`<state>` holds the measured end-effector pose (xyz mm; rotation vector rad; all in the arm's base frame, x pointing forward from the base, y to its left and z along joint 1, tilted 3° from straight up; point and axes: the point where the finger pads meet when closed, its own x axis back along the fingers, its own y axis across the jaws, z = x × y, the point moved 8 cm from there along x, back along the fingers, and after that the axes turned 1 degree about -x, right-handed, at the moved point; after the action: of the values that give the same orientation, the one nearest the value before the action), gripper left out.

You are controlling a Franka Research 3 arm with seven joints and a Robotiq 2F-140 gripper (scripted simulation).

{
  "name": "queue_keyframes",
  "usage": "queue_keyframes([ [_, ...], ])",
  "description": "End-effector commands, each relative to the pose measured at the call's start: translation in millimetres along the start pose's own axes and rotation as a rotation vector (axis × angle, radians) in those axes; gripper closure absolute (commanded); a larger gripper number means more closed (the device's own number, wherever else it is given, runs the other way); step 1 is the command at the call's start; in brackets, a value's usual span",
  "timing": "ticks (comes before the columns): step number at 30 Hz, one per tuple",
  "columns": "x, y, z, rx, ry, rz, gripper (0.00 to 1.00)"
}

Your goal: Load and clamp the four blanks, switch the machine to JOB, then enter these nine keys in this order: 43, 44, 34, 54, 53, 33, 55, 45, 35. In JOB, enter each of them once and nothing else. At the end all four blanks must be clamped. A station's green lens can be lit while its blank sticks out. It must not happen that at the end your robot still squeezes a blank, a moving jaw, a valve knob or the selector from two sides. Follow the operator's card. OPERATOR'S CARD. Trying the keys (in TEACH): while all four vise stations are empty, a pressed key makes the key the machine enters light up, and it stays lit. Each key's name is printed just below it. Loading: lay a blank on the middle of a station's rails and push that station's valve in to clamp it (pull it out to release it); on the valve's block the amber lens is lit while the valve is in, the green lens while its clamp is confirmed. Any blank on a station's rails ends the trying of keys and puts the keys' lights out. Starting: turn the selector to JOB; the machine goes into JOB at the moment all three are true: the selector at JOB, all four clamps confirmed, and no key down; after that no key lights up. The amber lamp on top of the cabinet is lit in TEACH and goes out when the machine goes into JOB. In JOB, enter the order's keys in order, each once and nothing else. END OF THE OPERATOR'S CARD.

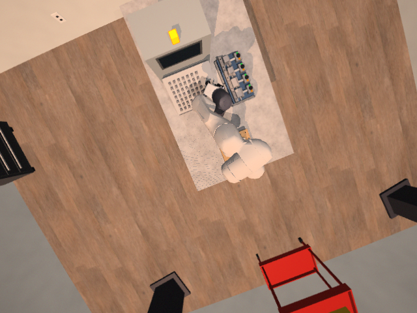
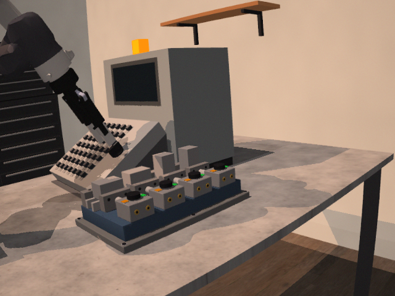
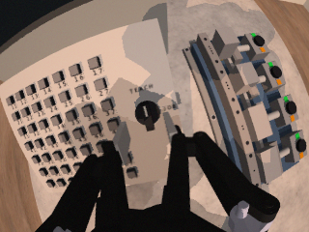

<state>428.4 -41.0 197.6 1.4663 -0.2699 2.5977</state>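
Note:
My gripper (image 1: 213,83) (image 2: 108,143) (image 3: 146,126) is partly open, its fingertips apart on either side of the black selector (image 3: 147,111). The selector's white mark points toward TEACH; contact cannot be told. The key panel (image 3: 145,43) shows no lit key; my fingers hide some lower keys. The amber lamp (image 1: 173,36) (image 2: 140,46) on the cabinet is lit. Four blanks, the nearest one (image 2: 107,187) and the farthest one (image 2: 188,157) among them, stand in the vise stations. All four valve blocks, such as the near one (image 2: 135,210), show amber and green lenses lit.
The grey cabinet (image 1: 161,20) (image 2: 200,102) stands behind the key panel. The blue vise base (image 2: 178,211) lies close to the right of the panel and my fingers. A wooden shelf (image 2: 220,13) is on the wall. An orange-yellow object (image 1: 244,133) lies partly under the arm.

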Motion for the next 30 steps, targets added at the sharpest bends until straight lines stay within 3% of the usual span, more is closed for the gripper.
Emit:
queue_keyframes([
  [1, -3.1, 2, 2, 0.024, 0.017, -0.005, 0.67],
  [30, -13.2, 2, 2, 0.024, 0.017, -0.005, 0.67],
])
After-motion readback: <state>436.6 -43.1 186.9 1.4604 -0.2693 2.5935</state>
